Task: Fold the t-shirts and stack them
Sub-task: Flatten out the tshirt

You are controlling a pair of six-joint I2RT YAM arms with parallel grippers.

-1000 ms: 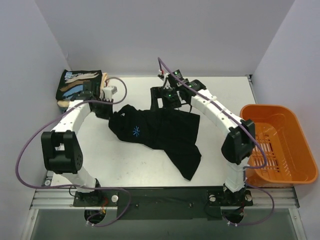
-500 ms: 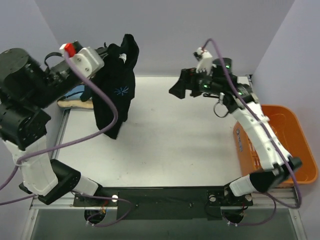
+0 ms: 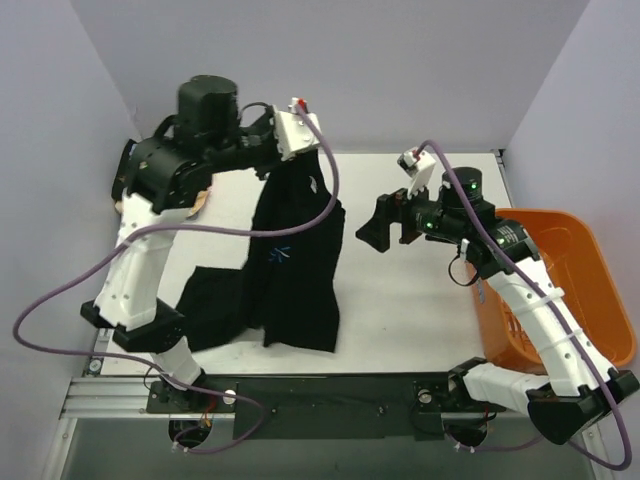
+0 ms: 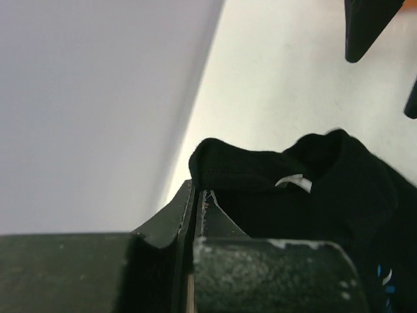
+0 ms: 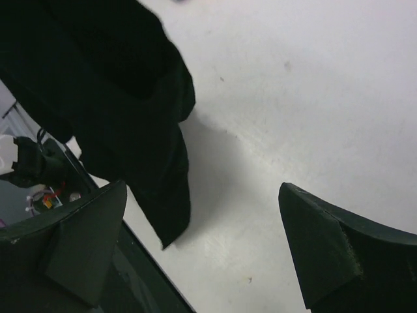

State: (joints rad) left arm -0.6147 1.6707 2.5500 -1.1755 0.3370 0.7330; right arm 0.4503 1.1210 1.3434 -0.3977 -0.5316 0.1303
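The left gripper (image 4: 197,199) is raised high over the desk (image 3: 420,310), its fingers pressed together on an edge of the black shirt (image 3: 290,260) near the neck, where a small white label shows; the shirt hangs from that one pinch in a long bunched drape, its lower part lying crumpled on the desk near the left arm's base; a small blue mark shows halfway down the cloth. The right gripper (image 5: 203,195) hovers beside the hanging cloth, apart from it, fingers spread wide with nothing between them.

This looks like the spreading-out step, before any fold; the shirt is lifted to let it fall open, yet it is gathered and not flat. The next move probably calls for the right gripper to take a second point along the top edge, well apart from the left's hold, so the two can pull the shirt taut and lay it flat; picking a single layer out of the bunched folds is the hard part.
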